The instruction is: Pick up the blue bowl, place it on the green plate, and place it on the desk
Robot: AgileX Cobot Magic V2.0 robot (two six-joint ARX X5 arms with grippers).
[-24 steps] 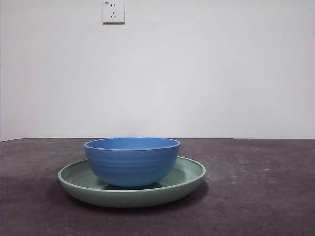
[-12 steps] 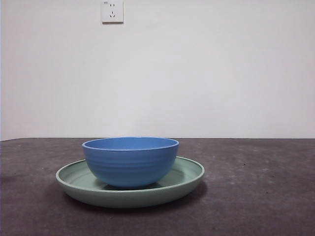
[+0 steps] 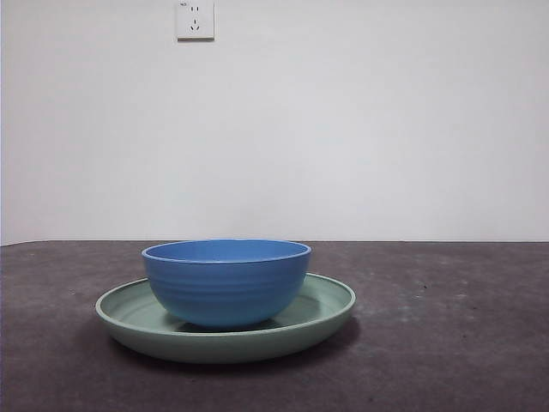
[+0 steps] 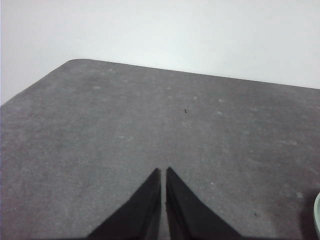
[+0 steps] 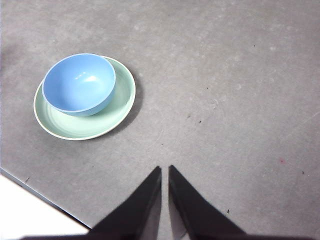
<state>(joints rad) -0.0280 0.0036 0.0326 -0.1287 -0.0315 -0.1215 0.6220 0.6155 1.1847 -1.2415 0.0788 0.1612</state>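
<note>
Bowl sits inside plate, plate flat on desk; nothing holds either. Right gripper: jaws pressed nearly together, empty, high over bare desk. Bowl and plate lie well ahead of its tips and off to one side, in full view. Left gripper: jaws likewise almost shut, empty; only a sliver of plate rim shows at its frame edge. Judgement: right arm is better placed; bowl is round, so no long axis constrains approach.

Each tool has two black, tapering jaws.
</note>
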